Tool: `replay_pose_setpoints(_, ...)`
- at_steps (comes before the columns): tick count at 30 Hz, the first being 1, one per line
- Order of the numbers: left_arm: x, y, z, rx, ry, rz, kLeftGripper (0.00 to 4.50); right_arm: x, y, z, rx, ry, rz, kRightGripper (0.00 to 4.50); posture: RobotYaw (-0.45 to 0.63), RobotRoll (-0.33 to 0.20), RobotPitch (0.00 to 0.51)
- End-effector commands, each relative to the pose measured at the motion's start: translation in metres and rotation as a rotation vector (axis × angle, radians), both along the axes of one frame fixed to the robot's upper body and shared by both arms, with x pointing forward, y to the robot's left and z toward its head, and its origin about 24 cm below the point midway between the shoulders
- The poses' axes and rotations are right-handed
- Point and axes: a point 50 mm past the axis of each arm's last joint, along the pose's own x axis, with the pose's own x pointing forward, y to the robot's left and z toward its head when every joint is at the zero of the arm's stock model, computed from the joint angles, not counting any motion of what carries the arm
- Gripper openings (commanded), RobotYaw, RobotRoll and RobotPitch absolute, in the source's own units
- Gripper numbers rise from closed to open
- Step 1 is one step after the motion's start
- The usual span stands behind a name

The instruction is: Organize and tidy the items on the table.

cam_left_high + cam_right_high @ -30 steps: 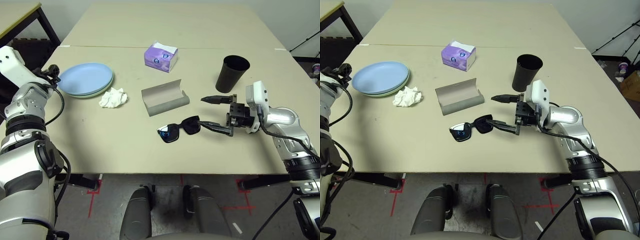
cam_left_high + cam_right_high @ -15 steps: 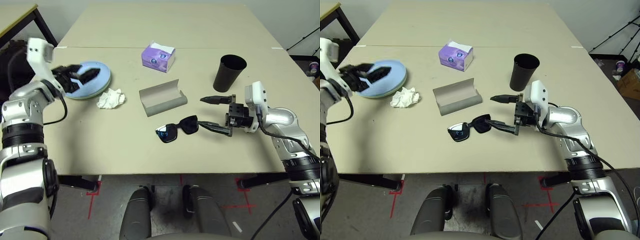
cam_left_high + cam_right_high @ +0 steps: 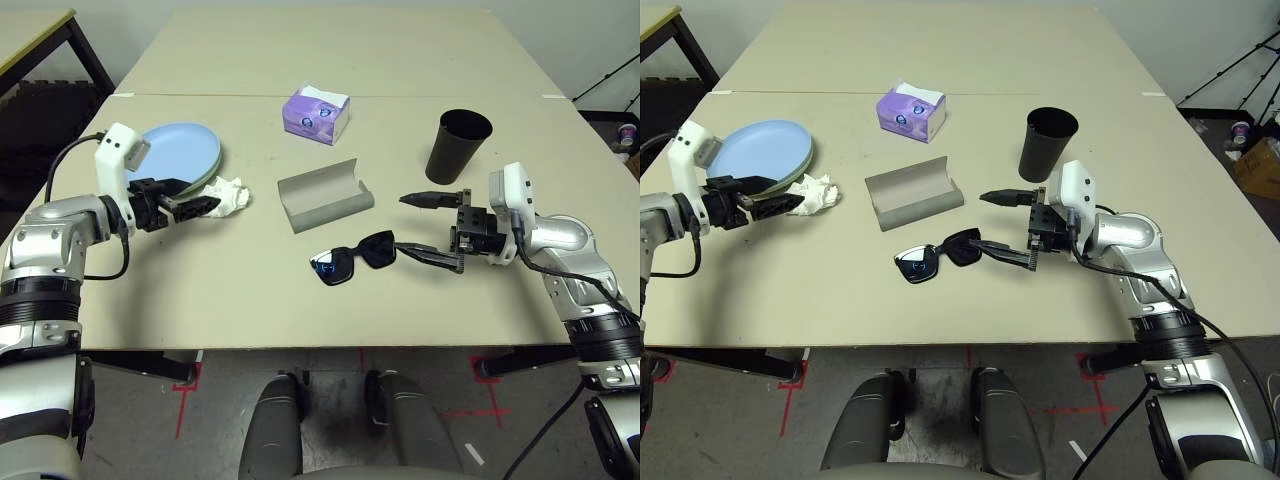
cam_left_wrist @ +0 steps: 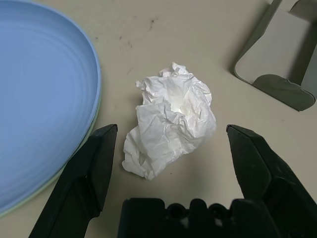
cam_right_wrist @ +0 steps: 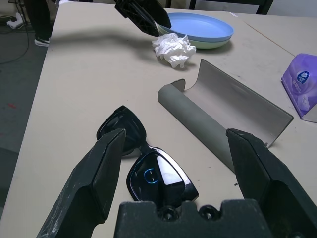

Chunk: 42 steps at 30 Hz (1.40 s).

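Approaching: the left gripper is lined up on the crumpled white tissue; the tissue pickup appears to be the step in hand.
Left gripper state: fingers spread wide, nothing between them but the tissue lying on the table.
Tissue position: just ahead of the fingertips, centred in the gap, just beside the rim of the light blue plate, which sits on a pale green plate.
Next move: likely a short advance and descent, then closing on the tissue; care is needed not to catch the plate rim.
Right gripper state: the right gripper hangs open and empty.
Sunglasses position: the black sunglasses lie just beyond its lower finger; whether that fingertip touches the frame cannot be told.
Case: the grey oblong glasses case lies open between tissue and sunglasses.
Cup: the black cup stands upright, behind the right gripper.
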Motion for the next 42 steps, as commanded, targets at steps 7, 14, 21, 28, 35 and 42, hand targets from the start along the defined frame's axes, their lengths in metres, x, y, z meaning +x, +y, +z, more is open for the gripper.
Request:
replay_pose_setpoints(7,0.010,-0.004,-0.020,0.094,-0.009,-0.003,4.48,-0.002,0.000,-0.002,-0.014,0.007,0.001,4.50,-0.05,0.000,0.139)
replay_pose_setpoints(14,0.012,-0.004,-0.023,0.093,-0.002,-0.011,4.48,-0.002,-0.001,-0.001,-0.015,0.007,-0.001,4.50,-0.05,0.000,0.139)
replay_pose_setpoints(21,0.014,-0.003,-0.026,0.084,0.005,-0.003,3.19,-0.002,-0.001,-0.001,-0.015,0.007,-0.002,4.50,-0.05,0.000,0.140)
replay_pose_setpoints(28,0.014,-0.004,-0.026,0.065,0.011,-0.023,0.44,-0.002,0.000,-0.001,-0.017,0.007,-0.004,4.50,-0.05,0.000,0.141)
replay_pose_setpoints(35,0.013,-0.005,-0.019,0.028,0.014,-0.051,0.02,-0.003,0.000,-0.001,-0.017,0.006,-0.002,4.50,-0.05,0.000,0.141)
replay_pose_setpoints(42,0.014,-0.014,0.014,-0.098,-0.033,-0.108,0.02,-0.003,0.000,-0.001,-0.017,0.008,-0.003,4.50,-0.05,0.000,0.138)
